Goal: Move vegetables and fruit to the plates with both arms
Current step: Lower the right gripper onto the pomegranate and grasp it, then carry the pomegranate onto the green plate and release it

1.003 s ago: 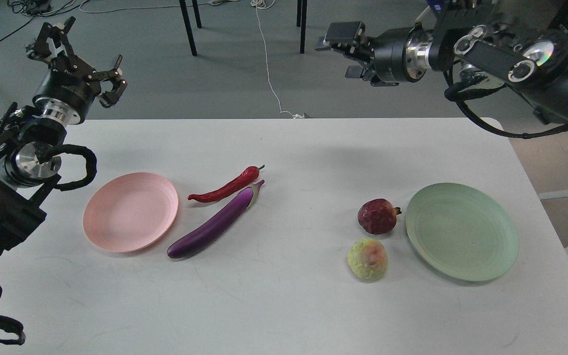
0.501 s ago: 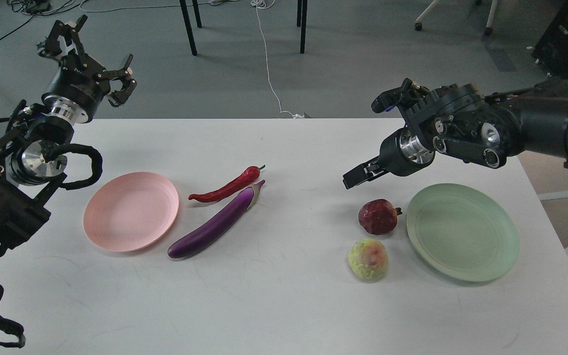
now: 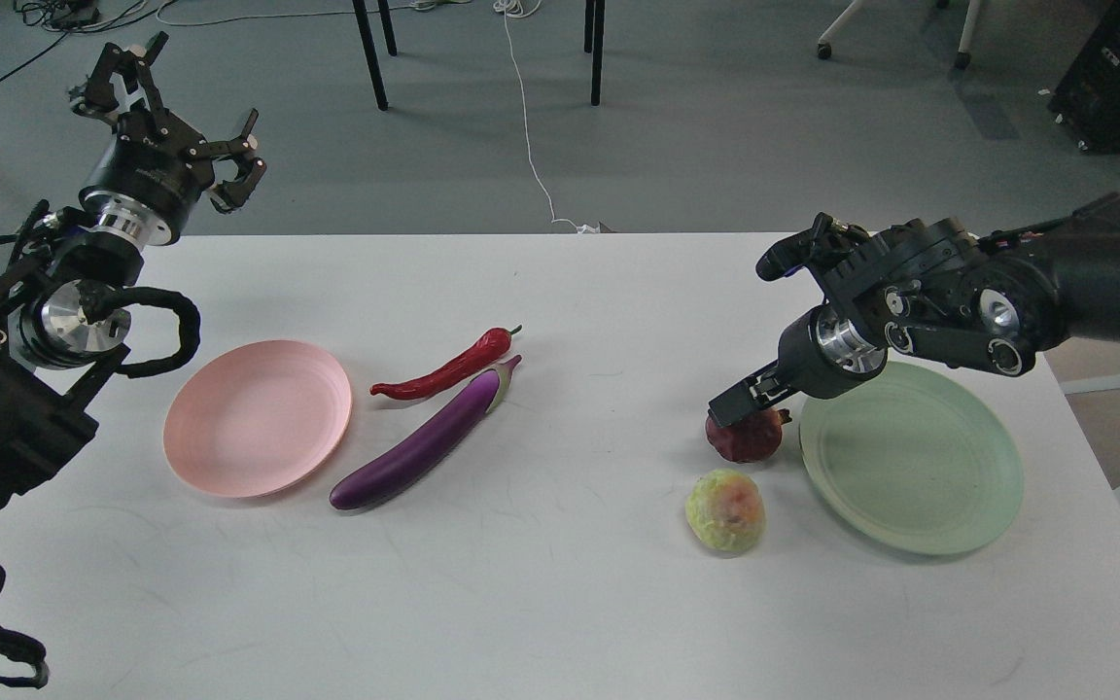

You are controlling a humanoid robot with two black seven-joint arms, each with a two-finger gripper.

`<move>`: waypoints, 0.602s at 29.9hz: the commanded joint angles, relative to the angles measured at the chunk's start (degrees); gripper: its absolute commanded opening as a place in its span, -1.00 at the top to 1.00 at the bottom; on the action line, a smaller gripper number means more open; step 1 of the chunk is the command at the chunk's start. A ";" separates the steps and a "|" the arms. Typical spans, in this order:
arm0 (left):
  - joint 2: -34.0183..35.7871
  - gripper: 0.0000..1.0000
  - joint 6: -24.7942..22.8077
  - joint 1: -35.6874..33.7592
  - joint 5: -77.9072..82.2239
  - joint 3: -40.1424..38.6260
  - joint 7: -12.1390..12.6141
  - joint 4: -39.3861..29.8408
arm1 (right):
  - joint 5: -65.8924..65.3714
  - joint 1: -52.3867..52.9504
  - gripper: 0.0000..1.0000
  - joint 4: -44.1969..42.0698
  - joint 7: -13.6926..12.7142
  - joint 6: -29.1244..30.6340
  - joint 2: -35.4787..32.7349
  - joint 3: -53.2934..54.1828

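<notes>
Right tool (image 3: 737,403) at dark red fruit (image 3: 747,437), opening not discernible; round fruit could be nudged, rolled off-grip. Left tool (image 3: 171,107) spread wide, idle.

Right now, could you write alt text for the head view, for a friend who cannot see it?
The right gripper reaches down onto a dark red fruit beside an empty green plate. The left gripper is raised, open, beyond a pink plate, an eggplant and a chili.

R gripper (image 3: 737,406) over dark red fruit (image 3: 747,437), L gripper (image 3: 171,107) raised, jaws spread, plates empty
</notes>
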 commanded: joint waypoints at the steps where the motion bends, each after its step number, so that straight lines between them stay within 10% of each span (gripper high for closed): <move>1: 0.13 -0.97 0.02 0.00 0.23 0.07 0.00 0.09 | 0.08 -0.63 -0.70 -0.32 0.00 -0.07 0.31 0.11; 9: 0.22 -0.97 0.02 0.00 0.32 0.07 0.00 0.35 | 0.60 -0.73 0.05 0.03 -0.79 0.37 -0.12 0.02; 18: 0.22 -0.97 -0.06 -0.09 0.32 0.07 0.18 0.26 | -0.18 6.39 0.06 0.29 -1.49 0.81 -7.67 2.22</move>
